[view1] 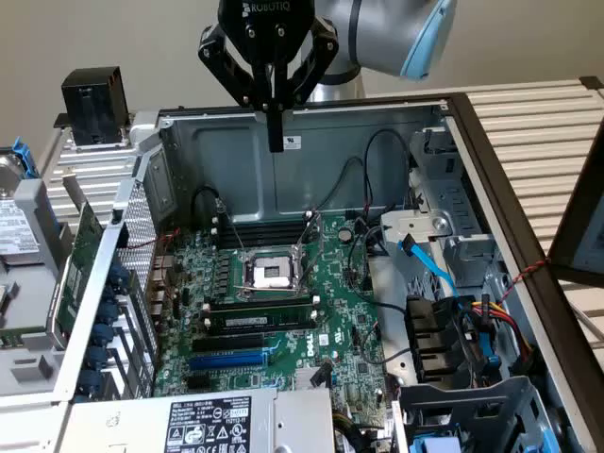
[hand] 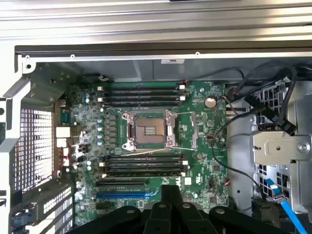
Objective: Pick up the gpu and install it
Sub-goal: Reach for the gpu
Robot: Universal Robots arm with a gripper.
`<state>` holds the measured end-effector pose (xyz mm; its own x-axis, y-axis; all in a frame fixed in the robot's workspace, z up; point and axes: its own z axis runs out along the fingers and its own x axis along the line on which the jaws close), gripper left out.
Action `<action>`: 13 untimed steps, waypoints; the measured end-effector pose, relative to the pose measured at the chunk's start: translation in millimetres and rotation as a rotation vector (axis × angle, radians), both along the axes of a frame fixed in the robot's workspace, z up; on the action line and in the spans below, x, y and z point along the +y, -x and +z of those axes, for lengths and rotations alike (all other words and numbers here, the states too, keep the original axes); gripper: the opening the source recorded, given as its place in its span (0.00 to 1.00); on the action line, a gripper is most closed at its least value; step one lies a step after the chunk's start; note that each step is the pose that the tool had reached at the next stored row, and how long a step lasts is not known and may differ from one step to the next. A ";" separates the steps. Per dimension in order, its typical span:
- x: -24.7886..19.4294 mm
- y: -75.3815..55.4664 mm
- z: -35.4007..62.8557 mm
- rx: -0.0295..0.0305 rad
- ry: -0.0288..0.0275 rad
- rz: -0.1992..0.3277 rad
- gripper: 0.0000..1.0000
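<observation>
- Overhead in the exterior view, the arm's jaws (view1: 276, 142) hang pressed shut on nothing, fingertips together, above the far wall of the open computer case (view1: 377, 142).
- Below them lies the large green motherboard (view1: 311, 311), with its bare processor socket (view1: 272, 274) in the middle and a blue expansion slot (view1: 231, 359) nearer the camera.
- The gpu (view1: 75, 274) appears as a green card standing on edge outside the case, just beside the perforated side wall (view1: 142, 245) at the exterior view's left. Its fan shroud cannot be made out from this angle.
- The card sits well apart from the jaws, lower and off toward the exterior view's left, with the perforated wall between the two.
- A hard drive (view1: 14, 236) lies at the exterior view's far left, a black box (view1: 94, 94) stands behind the case corner, and the slatted worktop (view1: 538, 113) runs along the exterior view's right.
- Looking down from the wrist view, the jaws (hand: 170, 195) show as black fingers closed together, holding nothing, above the slot end of the motherboard (hand: 204, 161).
- The processor socket (hand: 151, 129) sits mid-board, rows of black memory slots (hand: 141, 92) lie on its far side, and the blue expansion slot (hand: 122, 194) runs just beside the closed fingertips.
</observation>
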<state>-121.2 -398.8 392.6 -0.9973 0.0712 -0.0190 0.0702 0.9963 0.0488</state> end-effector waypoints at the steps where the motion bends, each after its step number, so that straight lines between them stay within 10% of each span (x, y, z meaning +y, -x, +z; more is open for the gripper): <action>1: 0.0 0.0 0.0 0.0000 0.0000 0.000 0.11; 13: 0.0 0.0 0.0 -0.0001 0.0000 0.000 0.11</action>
<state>-121.2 -398.8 392.6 -0.9973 0.0712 -0.0190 0.0702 0.9963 0.0487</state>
